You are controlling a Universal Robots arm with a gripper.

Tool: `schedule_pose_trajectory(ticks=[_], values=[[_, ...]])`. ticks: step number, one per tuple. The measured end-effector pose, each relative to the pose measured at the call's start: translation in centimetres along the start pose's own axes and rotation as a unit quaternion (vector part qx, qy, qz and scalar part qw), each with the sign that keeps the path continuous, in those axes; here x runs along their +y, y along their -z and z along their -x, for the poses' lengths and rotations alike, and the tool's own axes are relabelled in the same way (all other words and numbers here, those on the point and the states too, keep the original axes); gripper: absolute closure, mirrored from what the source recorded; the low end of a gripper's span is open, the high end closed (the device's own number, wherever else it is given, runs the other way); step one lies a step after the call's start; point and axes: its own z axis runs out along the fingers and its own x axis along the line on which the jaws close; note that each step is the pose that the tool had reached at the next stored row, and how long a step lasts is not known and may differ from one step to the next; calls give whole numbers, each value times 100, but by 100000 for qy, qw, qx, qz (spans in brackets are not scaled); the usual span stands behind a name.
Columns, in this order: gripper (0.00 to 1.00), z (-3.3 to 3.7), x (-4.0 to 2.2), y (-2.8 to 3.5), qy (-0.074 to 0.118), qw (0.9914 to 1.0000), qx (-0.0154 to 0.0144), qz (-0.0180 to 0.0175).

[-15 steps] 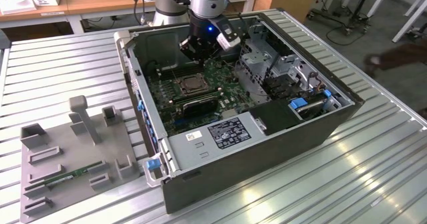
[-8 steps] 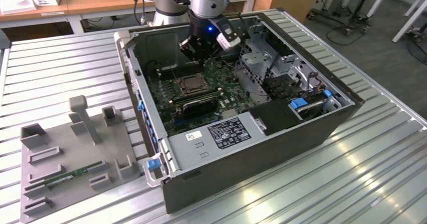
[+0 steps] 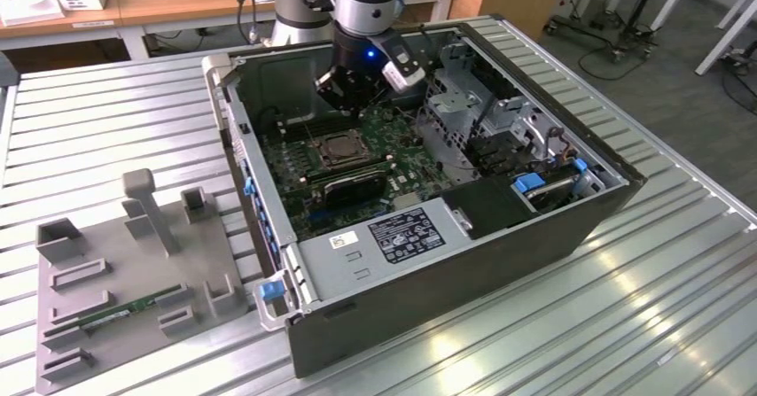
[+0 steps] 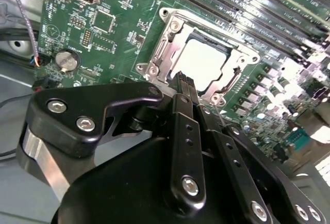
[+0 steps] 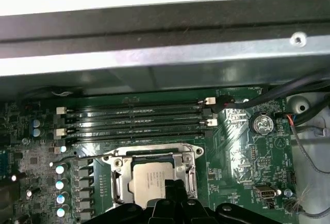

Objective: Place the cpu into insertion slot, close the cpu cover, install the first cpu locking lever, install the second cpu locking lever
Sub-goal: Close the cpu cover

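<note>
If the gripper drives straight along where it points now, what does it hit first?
Likely the cpu cover, at its frame edge beside the cpu; the gripper tip sits over that edge in the second wrist view. Depth unclear, so possibly the cpu itself.

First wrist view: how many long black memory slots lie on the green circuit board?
4, side by side between the grey metal case wall and the silver-rimmed square socket: the slot nearest the wall, two middle slots, the slot nearest the socket. None looks hidden.
</note>
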Motion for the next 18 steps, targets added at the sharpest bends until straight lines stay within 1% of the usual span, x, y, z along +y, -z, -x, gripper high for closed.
schedule_pose_trajectory(ticks=[3,8,13,18], values=[[89,-14,-22,-14,554,99998,34,11],[89,-57,-35,-41,1392,99990,97,-13],[89,-87,-62,-62,2228,99975,145,-1],[89,-148,-89,-79,3079,99952,202,-5]])
